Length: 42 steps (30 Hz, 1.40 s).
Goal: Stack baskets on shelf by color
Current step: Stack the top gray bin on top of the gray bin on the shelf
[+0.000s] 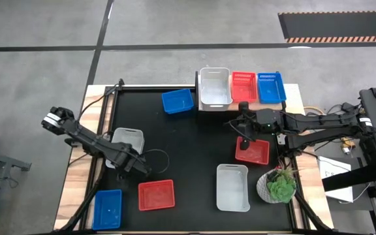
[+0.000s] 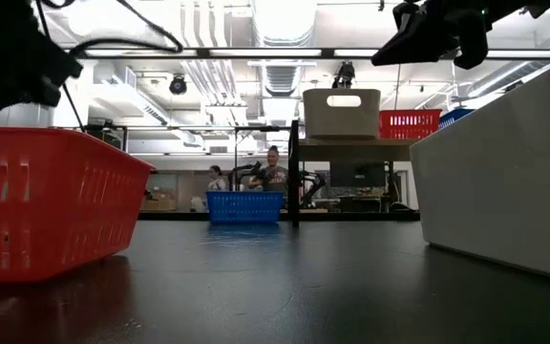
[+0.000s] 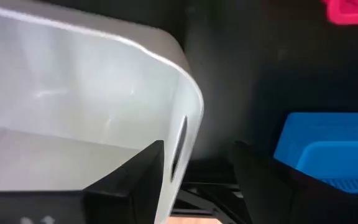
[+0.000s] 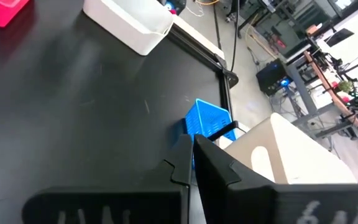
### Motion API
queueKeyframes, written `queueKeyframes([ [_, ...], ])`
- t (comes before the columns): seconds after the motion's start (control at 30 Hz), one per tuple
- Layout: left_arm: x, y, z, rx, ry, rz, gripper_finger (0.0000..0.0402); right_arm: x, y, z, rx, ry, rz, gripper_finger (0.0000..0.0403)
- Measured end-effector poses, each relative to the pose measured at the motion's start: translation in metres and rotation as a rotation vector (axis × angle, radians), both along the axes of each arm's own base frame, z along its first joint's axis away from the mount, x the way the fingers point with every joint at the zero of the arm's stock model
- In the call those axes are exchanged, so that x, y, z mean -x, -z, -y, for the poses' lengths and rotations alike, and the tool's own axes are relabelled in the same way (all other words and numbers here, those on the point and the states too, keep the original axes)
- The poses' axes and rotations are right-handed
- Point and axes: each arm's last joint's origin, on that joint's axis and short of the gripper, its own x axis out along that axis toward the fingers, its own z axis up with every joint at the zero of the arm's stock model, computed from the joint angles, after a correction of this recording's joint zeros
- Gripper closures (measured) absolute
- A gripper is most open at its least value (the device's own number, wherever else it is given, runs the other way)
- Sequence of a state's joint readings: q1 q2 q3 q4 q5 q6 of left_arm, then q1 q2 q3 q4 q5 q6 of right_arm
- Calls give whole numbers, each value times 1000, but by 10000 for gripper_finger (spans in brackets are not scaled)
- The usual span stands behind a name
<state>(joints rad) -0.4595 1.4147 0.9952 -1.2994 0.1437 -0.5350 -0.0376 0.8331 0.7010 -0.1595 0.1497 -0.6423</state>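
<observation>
Overhead, the shelf [image 1: 292,98] sits at the bench's [image 1: 194,143] one o'clock edge, carrying three baskets side by side: a white basket [image 1: 215,87], a red basket [image 1: 243,87] and a blue basket [image 1: 271,87]. Just beside the shelf, toward eleven o'clock, a second blue basket [image 1: 177,101] stands on the black bench top. The left gripper [image 1: 138,163] is at about eight o'clock on the bench, its fingers [image 3: 132,177] spread apart with one inside and one outside the end wall of a second white basket [image 1: 128,140]; whether they touch the wall cannot be told. Near it, at seven o'clock, lie a second red basket [image 1: 156,195] and a third blue basket [image 1: 108,209] by the bench's wooden edge. The right gripper [image 1: 243,127] is closed on nothing and hangs above the bench at about three o'clock, just below the shelf's front edge, with a third red basket [image 1: 252,152] lying under the arm. A third white basket [image 1: 232,188] rests at five o'clock, next to a potted plant [image 1: 277,186]. From the low view, people [image 2: 273,167] show in the room beyond the bench.
</observation>
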Motion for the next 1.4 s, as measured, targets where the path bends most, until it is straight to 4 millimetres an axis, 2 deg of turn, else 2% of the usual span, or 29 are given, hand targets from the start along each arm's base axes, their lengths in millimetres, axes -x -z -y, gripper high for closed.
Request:
queueKeyframes([
  [0.2,-1,8,2,22,-6,23,236,1,2,0,1,7,-20,394],
  [0.37,0,17,3,31,-1,37,293,1,2,0,-2,9,-21,394],
  [0.57,0,16,3,31,-1,41,388,1,2,0,-18,16,-18,394],
  [0.77,-6,6,6,26,-76,73,401,1,3,0,-46,29,-21,394],
  [0.97,-12,-19,7,-45,-145,109,401,3,7,0,-76,44,-61,394],
  [1.13,-21,-52,8,-124,-184,181,401,5,7,0,-112,61,-62,394],
  [1.4,-50,-95,17,-248,-164,289,401,19,8,0,-180,100,-110,394],
])
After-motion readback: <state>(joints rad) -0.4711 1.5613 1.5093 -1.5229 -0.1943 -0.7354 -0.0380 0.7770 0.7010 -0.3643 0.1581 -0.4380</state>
